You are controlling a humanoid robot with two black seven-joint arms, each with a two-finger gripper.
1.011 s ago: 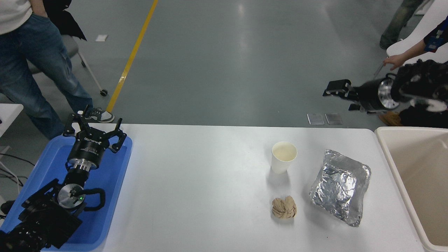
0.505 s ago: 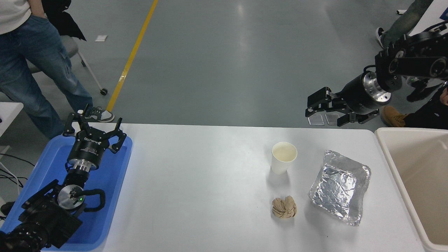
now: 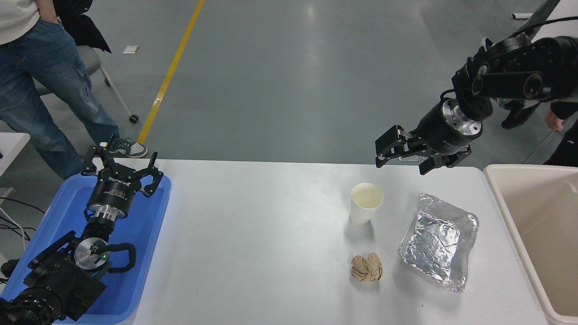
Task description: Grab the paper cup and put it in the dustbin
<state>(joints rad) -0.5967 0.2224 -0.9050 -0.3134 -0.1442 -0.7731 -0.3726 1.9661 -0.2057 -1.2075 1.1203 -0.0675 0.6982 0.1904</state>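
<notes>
The white paper cup (image 3: 365, 202) stands upright on the white table (image 3: 262, 234), right of the middle. The beige dustbin (image 3: 537, 239) sits at the table's right end, cut by the picture's edge. My right gripper (image 3: 399, 160) is open and empty, held in the air above the table's far edge, a little beyond and to the right of the cup. My left gripper (image 3: 121, 168) is open and parked over the blue tray at the lower left.
A crumpled tan paper ball (image 3: 366, 267) lies in front of the cup. A crinkled silver foil tray (image 3: 439, 240) lies between the cup and the dustbin. A blue tray (image 3: 67, 212) sits at the left. A person (image 3: 40, 67) stands at the far left, another hand (image 3: 553, 119) at the right edge.
My right gripper has moved left from beyond the dustbin toward the table's far edge, closer to the cup. The foil tray has not moved. The left arm has not moved.
</notes>
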